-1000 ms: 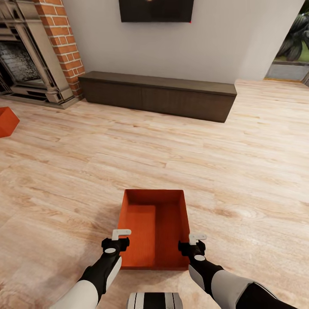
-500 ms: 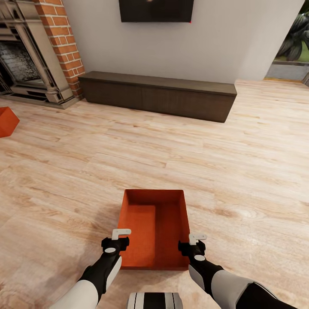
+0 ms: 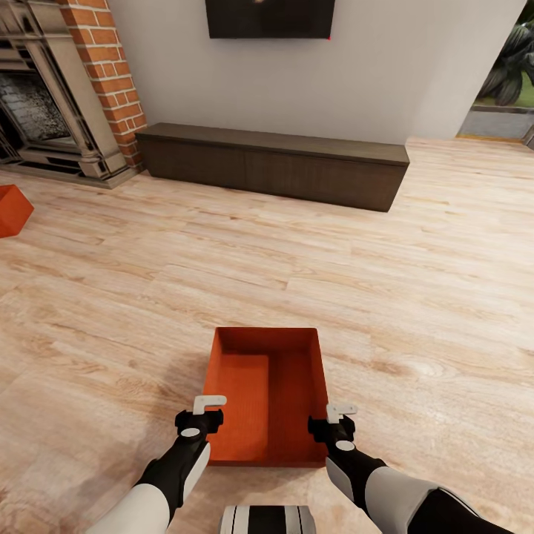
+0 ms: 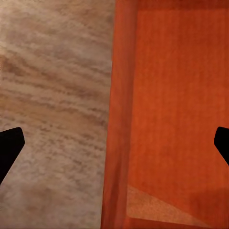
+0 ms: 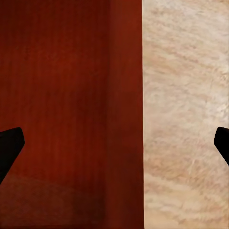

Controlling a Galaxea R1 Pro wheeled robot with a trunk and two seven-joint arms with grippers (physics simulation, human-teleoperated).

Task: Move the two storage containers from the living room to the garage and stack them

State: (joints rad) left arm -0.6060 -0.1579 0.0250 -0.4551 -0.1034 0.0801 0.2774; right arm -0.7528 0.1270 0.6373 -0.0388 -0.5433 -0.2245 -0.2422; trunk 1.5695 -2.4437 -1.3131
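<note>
In the living room, one orange-red storage container (image 3: 267,386) sits open-topped on the light wood plank floor just ahead of me. My left gripper (image 3: 200,417) hangs open over its left wall, and the left wrist view has that gripper (image 4: 116,145) straddling the wall (image 4: 119,95), one fingertip over the planks and one over the inside. My right gripper (image 3: 333,423) is open over the right wall; the right wrist view shows this gripper (image 5: 116,145) astride that wall (image 5: 126,95) the same way. The other storage container (image 3: 10,210) lies at the far left edge, cut off by the frame.
A long dark low cabinet (image 3: 274,165) runs along the far wall under a black TV (image 3: 269,18). A red brick fireplace (image 3: 63,96) stands at the back left. An opening onto greenery (image 3: 508,81) is at the back right. Wood floor (image 3: 415,297) stretches all around.
</note>
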